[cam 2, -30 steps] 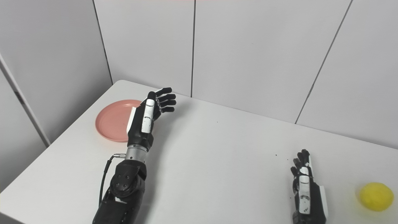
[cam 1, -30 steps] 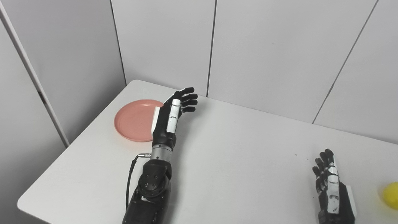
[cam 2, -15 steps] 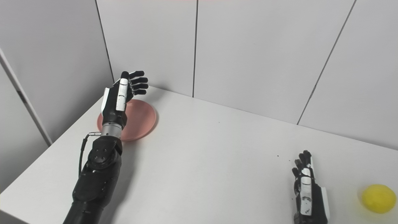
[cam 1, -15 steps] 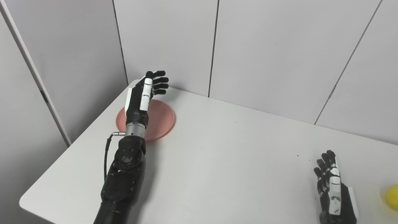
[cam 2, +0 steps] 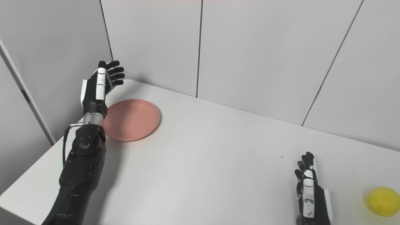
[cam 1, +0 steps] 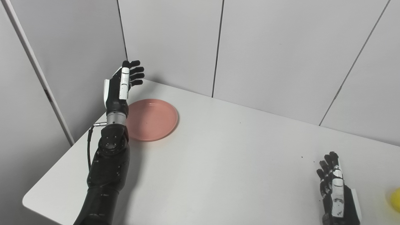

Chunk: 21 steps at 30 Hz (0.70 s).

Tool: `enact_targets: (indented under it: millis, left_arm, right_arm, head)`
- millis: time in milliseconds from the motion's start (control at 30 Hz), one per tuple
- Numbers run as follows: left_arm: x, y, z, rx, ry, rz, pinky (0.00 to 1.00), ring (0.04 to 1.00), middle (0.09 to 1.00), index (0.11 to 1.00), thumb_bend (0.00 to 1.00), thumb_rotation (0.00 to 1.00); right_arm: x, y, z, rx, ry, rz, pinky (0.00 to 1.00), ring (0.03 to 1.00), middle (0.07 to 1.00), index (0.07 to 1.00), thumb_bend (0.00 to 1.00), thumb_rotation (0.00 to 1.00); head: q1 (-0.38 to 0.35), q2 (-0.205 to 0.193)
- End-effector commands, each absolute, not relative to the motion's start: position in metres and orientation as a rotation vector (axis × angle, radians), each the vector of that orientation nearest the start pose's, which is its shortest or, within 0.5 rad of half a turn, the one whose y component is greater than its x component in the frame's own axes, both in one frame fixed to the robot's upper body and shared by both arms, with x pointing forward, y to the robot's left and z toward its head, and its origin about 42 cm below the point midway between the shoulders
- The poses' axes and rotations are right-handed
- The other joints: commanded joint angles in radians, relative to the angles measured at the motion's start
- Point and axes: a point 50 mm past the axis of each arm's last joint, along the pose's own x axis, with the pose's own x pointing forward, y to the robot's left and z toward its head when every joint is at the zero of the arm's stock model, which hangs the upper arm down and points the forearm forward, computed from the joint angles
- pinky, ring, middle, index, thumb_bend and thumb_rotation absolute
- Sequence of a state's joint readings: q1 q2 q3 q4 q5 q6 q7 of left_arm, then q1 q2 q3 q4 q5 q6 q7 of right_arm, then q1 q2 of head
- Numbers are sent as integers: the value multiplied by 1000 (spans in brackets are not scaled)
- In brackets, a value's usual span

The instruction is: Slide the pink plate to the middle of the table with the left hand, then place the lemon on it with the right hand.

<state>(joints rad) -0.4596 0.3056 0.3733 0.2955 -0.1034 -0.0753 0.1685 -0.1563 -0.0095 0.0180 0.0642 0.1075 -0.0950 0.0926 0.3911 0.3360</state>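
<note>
While the left hand [cam 1: 120, 86] hangs raised over the table's far-left corner, palm turned toward the plate [cam 1: 152, 119] and fingers [cam 1: 135, 72] spread and lightly curled, it holds nothing and touches nothing. It stands on the outer side of the plate, between it and the side wall [cam 1: 62, 62], with the wrist just beside the near-left rim.

The plate lies flat on the table [cam 1: 218, 162] near that corner, well apart from the middle, so the slide is not yet begun by the look of it. To do it well, the hand should probably come down until the fingers meet the left rim low, close to the tabletop, then push steadily rightward and a little toward the robot. A push set too high on the shallow rim could tip or ride over the plate; one set off-centre could spin it and not carry it. A slow, even stroke suits a smooth plate on a smooth top, since it may skate on after contact ends.

Far off at the near-right, the right hand [cam 2: 311, 193] rests low at the table, empty, fingers loosely extended. The lemon [cam 2: 382, 201] sits on the table just to its right, apart from it, at the right edge of view. That hand has no call to act until the plate is placed.
</note>
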Motion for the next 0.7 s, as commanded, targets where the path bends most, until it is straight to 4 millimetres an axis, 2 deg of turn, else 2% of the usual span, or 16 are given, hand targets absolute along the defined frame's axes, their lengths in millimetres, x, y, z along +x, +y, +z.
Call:
enact_targets:
  millis: [0,267,667]
  left_arm:
    - [410,412,248,64,-408,522,663,683,685,675,726,1000]
    - [407,437,235,87,-370,552,706,713,712,698,732,1000]
    - [410,453,212,67,-293,574,740,741,734,723,704,1000]
  right_arm:
    - [332,-190,134,102,-208,155,1000,1000,1000,1000,666,1000]
    - [331,-189,135,112,-206,156,1000,1000,1000,1000,644,1000]
    - [328,-192,137,98,-205,168,1000,1000,1000,1000,639,1000]
  head:
    - [1,1]
    - [7,-2]
    - [18,6]
